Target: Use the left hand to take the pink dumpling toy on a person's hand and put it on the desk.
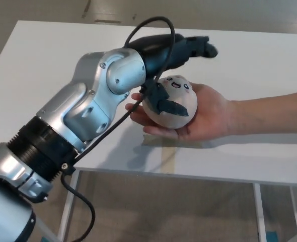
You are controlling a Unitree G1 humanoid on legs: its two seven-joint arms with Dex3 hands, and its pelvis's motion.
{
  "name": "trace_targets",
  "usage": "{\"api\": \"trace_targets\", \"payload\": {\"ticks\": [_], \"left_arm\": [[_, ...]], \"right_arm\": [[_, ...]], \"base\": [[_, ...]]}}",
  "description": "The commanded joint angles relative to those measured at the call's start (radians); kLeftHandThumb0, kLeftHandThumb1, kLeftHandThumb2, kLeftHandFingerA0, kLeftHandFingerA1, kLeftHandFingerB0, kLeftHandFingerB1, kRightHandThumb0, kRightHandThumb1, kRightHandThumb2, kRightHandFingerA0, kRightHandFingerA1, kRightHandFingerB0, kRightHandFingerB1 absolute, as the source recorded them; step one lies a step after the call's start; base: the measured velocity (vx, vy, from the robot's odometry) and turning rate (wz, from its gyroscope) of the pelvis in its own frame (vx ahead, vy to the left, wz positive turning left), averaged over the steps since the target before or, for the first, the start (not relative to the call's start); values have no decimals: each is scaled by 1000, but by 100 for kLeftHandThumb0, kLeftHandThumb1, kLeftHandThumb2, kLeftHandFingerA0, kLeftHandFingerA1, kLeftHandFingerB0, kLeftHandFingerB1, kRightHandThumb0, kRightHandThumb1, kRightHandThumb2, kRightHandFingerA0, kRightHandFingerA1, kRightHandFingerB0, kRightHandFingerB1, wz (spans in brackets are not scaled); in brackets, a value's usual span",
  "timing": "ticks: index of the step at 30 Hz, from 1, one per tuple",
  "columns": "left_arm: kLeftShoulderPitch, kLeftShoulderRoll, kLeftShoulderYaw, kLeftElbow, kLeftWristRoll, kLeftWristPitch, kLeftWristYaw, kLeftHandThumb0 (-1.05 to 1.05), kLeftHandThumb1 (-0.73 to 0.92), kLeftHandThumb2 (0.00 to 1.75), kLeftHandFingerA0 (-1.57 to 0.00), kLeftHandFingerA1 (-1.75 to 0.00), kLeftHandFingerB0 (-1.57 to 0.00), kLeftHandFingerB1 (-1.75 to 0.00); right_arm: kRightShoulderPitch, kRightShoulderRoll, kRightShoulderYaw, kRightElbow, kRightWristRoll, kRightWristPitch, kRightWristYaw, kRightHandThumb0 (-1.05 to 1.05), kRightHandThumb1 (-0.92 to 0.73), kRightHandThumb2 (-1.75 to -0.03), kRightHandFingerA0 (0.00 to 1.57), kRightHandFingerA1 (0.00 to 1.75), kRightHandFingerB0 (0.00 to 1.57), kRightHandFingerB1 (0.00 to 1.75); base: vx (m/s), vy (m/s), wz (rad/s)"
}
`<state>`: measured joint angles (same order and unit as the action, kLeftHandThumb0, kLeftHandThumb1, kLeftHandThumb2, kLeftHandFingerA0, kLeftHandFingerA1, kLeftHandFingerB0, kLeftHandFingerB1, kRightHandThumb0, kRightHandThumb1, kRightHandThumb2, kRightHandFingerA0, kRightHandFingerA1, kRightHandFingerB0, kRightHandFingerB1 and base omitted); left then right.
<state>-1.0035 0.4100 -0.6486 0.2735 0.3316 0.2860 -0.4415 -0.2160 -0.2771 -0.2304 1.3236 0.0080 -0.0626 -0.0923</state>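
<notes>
The pink dumpling toy [184,97], round with a small smiling face, rests in a person's upturned palm [209,120] above the white desk [262,58]. The person's forearm comes in from the right. My left hand [172,56] is over the toy and open. Its thick black fingers [199,48] stretch straight across the toy's far top, and its thumb [167,105] lies against the toy's near left side. Nothing shows the fingers closed around the toy. My silver left arm [95,108] crosses the picture from the lower left and hides the toy's left edge. My right hand does not show.
The desk's front edge [214,177] runs just below the person's hand, with white legs and floor beneath. A black cable [138,30] loops off my left forearm above the desk. White desk surface extends to the left and behind the toy.
</notes>
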Motion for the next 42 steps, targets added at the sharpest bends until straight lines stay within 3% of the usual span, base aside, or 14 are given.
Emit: {"api": "trace_targets", "payload": {"ticks": [1,6,7,9,18,19,22,23,24,27,28,30,32,42], "left_arm": [[20,-15,-2,25,76,45,-42,-72,43,58,-10,-28,-13,-28],[40,-23,-3,48,98,39,-41,-70,45,56,-13,-28,-11,-26],[52,-25,-6,54,108,33,-39,-63,43,80,-9,-39,-5,-36],[65,-27,-6,55,117,35,-42,-34,15,80,0,-49,0,-48],[74,-43,-10,105,148,17,-78,-30,26,84,0,-48,0,-47],[76,-45,-9,109,150,15,-81,-50,46,54,-19,-30,-15,-27],[80,-49,-6,108,155,12,-88,-49,46,54,-21,-30,-16,-27],[82,-52,-4,116,150,-2,-95,-50,40,65,-22,-38,-14,-35],[98,-60,12,134,128,-35,-79,-30,56,57,-60,-49,-31,-31],[109,-75,35,155,118,-60,-62,-25,64,60,-72,-72,-48,-35],[121,-86,49,158,114,-74,-41,-18,73,62,-101,-100,-80,-45],[137,-97,66,157,126,-91,-7,-18,76,63,-105,-113,-83,-48],[156,-102,79,154,144,-113,40,-19,76,66,-69,-149,-89,-59],[200,-104,108,152,185,-155,115,-24,76,65,-67,-153,-83,-79]], "right_arm": [[9,-8,4,-1,-5,-9,12,-15,-67,-59,68,47,51,41],[4,-10,6,-1,-5,-5,11,-16,-66,-59,69,47,51,41],[4,-9,8,-2,-5,-3,9,-16,-66,-59,69,47,51,41],[3,-7,11,-2,-7,-2,6,-16,-66,-59,69,47,52,42],[-8,-10,12,0,-5,1,7,-15,-66,-59,69,47,53,42],[-9,-9,11,1,-5,2,6,-15,-66,-59,69,47,52,42],[-11,-10,11,2,-4,3,7,-15,-66,-59,69,47,53,42],[-13,-10,10,2,-3,4,8,-16,-66,-59,69,47,53,42],[-13,-10,11,2,-5,4,8,-16,-66,-59,69,47,53,42],[-15,-10,12,1,-5,4,8,-16,-66,-59,69,47,53,42],[-17,-10,13,0,-5,3,8,-16,-67,-59,68,47,52,42],[-17,-10,14,0,-6,0,9,-16,-67,-59,69,47,52,41],[-17,-9,16,0,-8,-2,10,-16,-67,-59,68,47,51,41],[-18,-8,16,-3,-5,-8,13,-16,-67,-59,68,47,53,42]], "base": [[0,0,0],[0,0,0],[0,0,0],[0,0,0],[0,0,0],[0,0,0],[0,0,0],[0,0,0],[0,0,0],[0,0,0],[0,0,0],[0,0,0],[0,0,0],[0,0,0]]}}
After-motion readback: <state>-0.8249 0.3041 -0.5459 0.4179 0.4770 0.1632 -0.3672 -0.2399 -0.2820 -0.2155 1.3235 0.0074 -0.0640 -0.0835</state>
